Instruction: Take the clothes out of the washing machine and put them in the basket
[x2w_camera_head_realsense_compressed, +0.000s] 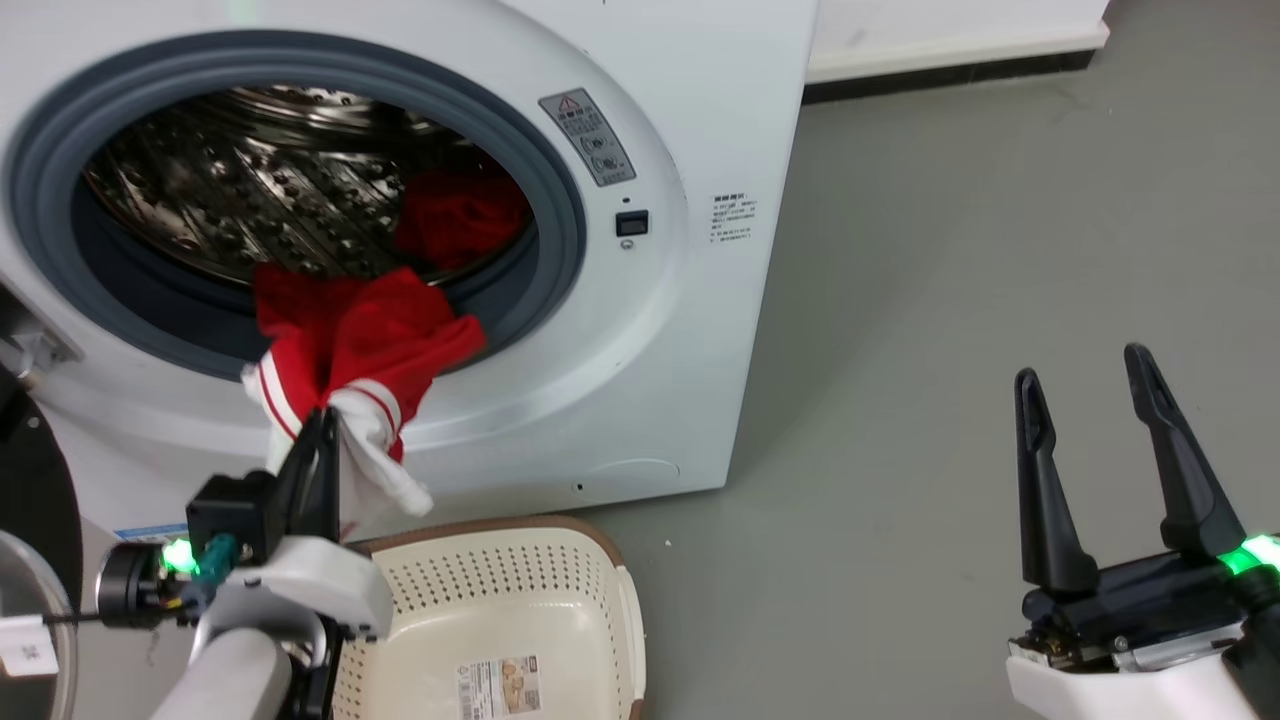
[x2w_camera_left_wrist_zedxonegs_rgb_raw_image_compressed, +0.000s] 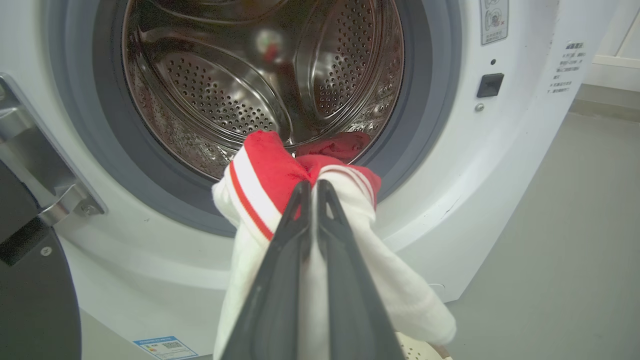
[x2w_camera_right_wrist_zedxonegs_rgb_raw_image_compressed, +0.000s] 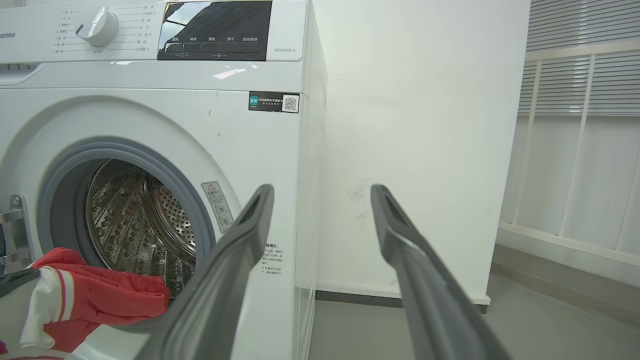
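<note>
Head view looks down on the washing machine (x2w_camera_head_realsense_compressed: 690, 330), its round opening uncovered. A red garment (x2w_camera_head_realsense_compressed: 365, 335) with white striped ends hangs out over the grey rim (x2w_camera_head_realsense_compressed: 562, 210), part of it in the drum (x2w_camera_head_realsense_compressed: 230, 180) and part down the front. The left gripper (x2w_camera_head_realsense_compressed: 325, 425) has its fingers pressed together on the white end of that garment (from the left wrist, the cloth bunches at the tips and trails down both sides). More red cloth (x2w_camera_head_realsense_compressed: 460, 215) lies deeper in the drum. The basket (x2w_camera_head_realsense_compressed: 560, 530) sits on the floor (x2w_camera_head_realsense_compressed: 900, 300) just below the held garment, a paper label (x2w_camera_head_realsense_compressed: 498, 686) on its bottom. The right gripper (x2w_camera_head_realsense_compressed: 1085, 365) hovers well off to the right, fingers spread wide, holding nothing.
</note>
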